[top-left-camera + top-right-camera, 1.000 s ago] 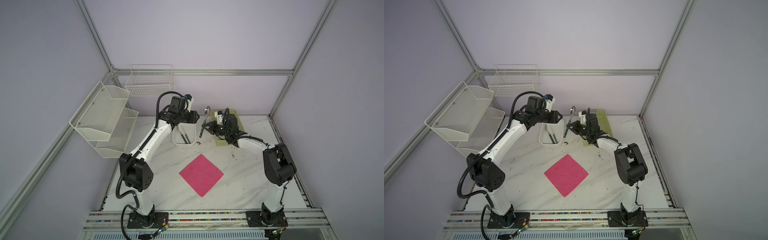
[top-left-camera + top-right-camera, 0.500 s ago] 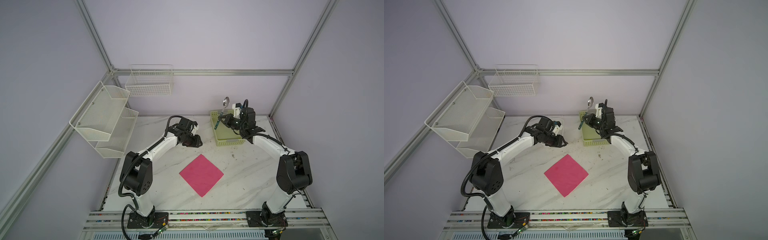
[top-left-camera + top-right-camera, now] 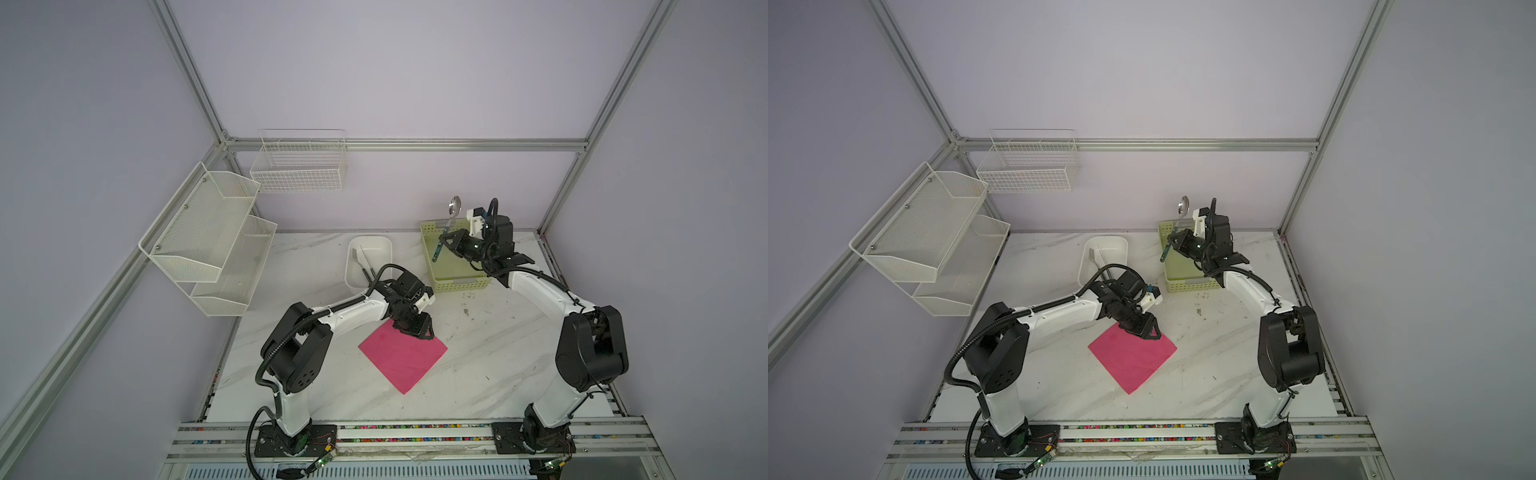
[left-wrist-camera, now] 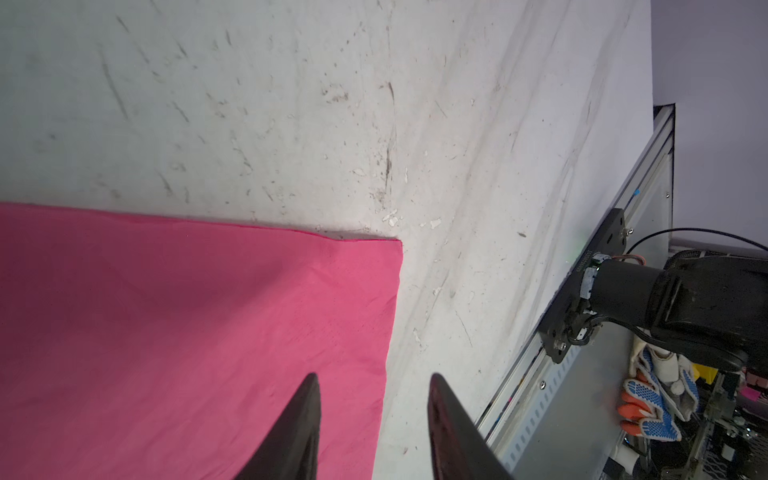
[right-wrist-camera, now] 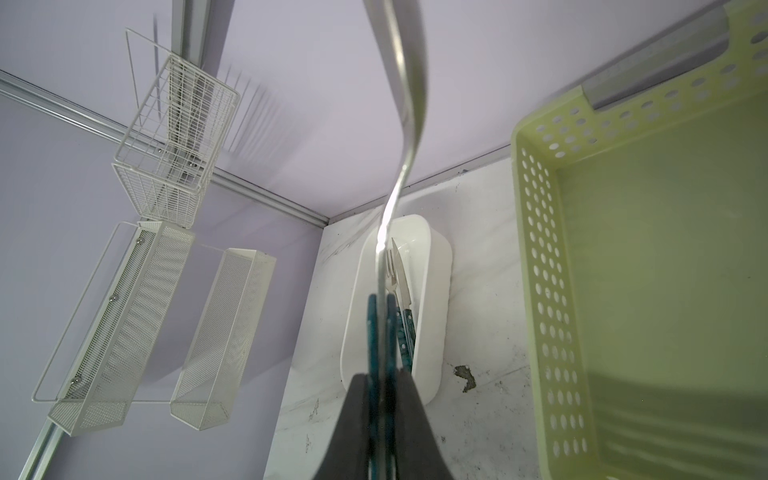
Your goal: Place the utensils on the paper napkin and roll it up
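Left wrist view: left gripper (image 4: 374, 376) low over the table, black fingers (image 4: 303, 419) spread apart and empty. One fingertip above the thin, bright pink square paper napkin (image 4: 187, 332), its partner above bare white marble tabletop (image 4: 291, 104), straddling a napkin edge not far from a corner. Not touching the paper but hovering above it.

Lying flat near the middle of the table in both top views, that napkin, turned like a diamond, with the left gripper at its far corner. Well apart from all the cutlery.

Right wrist view: right gripper (image 5: 380, 376) pressed together on the dark teal handle of a slim spoon (image 5: 409, 124) with a shiny silver bowl. Held in the air over the far left part of a pale green perforated plastic basket (image 3: 457, 284) in a top view, bowl uppermost, handle end slanting down toward the left.

Just left of that basket, near the back wall: a white oblong plastic tub (image 3: 370, 239). Inside, side by side, a matching fork (image 5: 389, 266) and a table knife (image 5: 402, 278), silver ends toward the back wall, teal handles toward the front. Near end of the tub hidden behind the left arm (image 3: 357, 311).

On the walls: a white wire basket (image 3: 299, 166) at the back, a white two-tier mesh shelf (image 3: 208, 241) on the left side.
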Robot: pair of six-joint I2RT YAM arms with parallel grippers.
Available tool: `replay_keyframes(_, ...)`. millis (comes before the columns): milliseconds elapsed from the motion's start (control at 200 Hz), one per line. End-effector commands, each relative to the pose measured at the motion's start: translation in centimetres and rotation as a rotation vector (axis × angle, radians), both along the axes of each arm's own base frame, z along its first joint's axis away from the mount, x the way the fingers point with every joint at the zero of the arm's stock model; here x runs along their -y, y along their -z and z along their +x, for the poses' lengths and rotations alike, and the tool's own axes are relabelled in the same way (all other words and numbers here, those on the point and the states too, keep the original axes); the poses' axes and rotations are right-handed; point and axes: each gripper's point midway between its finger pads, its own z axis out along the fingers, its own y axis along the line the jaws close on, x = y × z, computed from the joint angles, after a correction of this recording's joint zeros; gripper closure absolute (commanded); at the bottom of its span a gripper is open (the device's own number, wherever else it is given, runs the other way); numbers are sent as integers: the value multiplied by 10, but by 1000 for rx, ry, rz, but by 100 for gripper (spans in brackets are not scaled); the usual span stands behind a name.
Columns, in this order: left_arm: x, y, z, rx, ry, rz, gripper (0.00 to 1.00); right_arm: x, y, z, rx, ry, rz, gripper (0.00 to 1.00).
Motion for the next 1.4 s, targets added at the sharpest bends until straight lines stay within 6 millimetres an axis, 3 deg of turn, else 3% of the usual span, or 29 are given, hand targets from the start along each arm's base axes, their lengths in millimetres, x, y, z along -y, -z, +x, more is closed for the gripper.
replay_keyframes(0,11,11,-8,-33,22,-25,58,12,-39,-5,97,21,0,100)
replay_keyframes(380,26,41,-18,-98,57,-9,58,34,-57,-16,129,57,-18,100)
replay_keyframes(590,37,43,-20,-114,73,-33,58,37,-62,-22,136,60,-25,100)
replay_keyframes(725,43,33,-14,-87,66,-54,58,37,-60,-24,132,57,-27,100)
replay_keyframes(910,45,-19,5,46,38,-124,57,39,-66,-32,164,44,-61,100)
replay_keyframes(1100,20,-101,37,281,-72,-268,56,30,-82,-49,259,-52,-93,100)
replay_keyframes(1235,-4,-161,54,433,-104,-370,52,25,-101,-70,400,-119,-119,100)
replay_keyframes(1255,-8,-169,57,460,-111,-381,52,26,-116,-80,449,-128,-113,100)
replay_keyframes(1310,-19,-194,63,541,-126,-422,51,22,-125,-93,511,-171,-115,100)
replay_keyframes(1395,-30,-234,66,643,-116,-540,43,15,-131,-110,575,-248,-110,100)
